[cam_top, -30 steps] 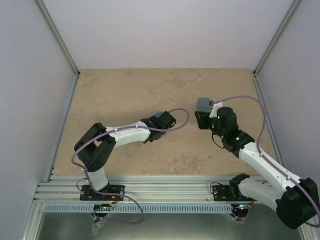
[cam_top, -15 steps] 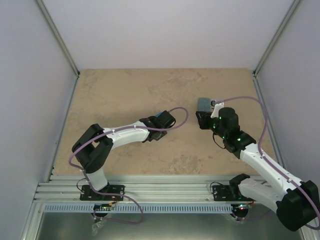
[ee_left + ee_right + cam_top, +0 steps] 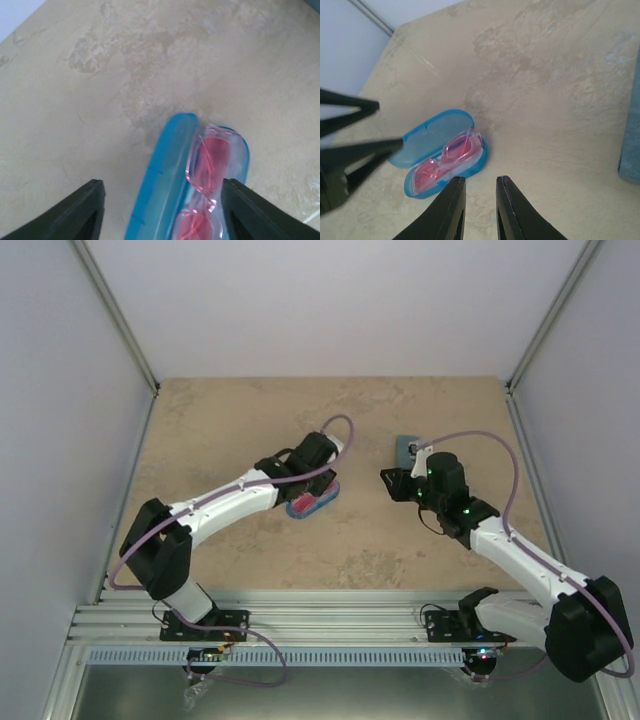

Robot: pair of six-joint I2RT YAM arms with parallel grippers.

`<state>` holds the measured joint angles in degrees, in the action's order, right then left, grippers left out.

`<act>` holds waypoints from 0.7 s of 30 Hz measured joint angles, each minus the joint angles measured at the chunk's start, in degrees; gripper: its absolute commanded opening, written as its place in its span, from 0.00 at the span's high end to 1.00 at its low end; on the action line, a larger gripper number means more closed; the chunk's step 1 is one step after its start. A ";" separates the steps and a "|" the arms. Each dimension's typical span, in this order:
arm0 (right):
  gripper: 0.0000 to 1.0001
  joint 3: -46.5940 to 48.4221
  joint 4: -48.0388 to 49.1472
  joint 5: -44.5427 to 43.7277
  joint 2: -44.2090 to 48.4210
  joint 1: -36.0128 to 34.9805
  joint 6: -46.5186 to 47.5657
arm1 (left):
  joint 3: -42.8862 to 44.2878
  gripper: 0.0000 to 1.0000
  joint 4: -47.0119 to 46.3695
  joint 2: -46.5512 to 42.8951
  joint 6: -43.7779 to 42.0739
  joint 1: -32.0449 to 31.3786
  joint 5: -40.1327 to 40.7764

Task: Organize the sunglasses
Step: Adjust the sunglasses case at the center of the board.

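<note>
Left gripper (image 3: 162,184) has spread wide since a second ago and moved up-frame, exposing the open blue case (image 3: 313,502) mid-frame. Red translucent sunglasses (image 3: 447,159) lie folded inside it. Right gripper (image 3: 479,180) is narrowly parted and empty.

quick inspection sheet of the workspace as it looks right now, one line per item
surface: tan marbled table, no spills seen
job's things: red sunglasses lie in the open blue case; grey-blue case sits by the right arm; no second pair seen
clutter: nothing seen
grippers: left gripper wide open above the blue case, empty; right gripper jaws narrowly apart, empty, pointed toward the blue case
cables: purple cables arch off both arms, above the table
surroundings: pale walls on three sides, metal rail at the near edge
</note>
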<state>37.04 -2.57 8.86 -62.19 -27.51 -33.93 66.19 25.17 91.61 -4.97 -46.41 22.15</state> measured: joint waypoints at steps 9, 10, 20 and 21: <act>0.63 3.89 0.31 5.03 -12.26 -1.70 0.81 | 1.92 0.19 1.60 -0.11 8.20 12.35 -14.38; 0.63 4.55 0.35 5.38 -13.51 -2.19 0.79 | 1.92 0.18 1.75 0.00 8.70 13.16 -16.02; 0.59 10.93 0.35 7.54 -25.51 -6.14 0.63 | 1.33 0.15 2.27 6.71 11.39 20.22 -35.82; 0.59 11.08 0.37 7.63 -25.92 -6.21 0.37 | 1.14 0.15 2.43 7.56 11.39 20.44 -36.94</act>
<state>48.12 -2.20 16.49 -88.12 -33.71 -33.56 67.33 27.59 99.18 6.42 -25.98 -14.79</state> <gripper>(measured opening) 0.390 0.848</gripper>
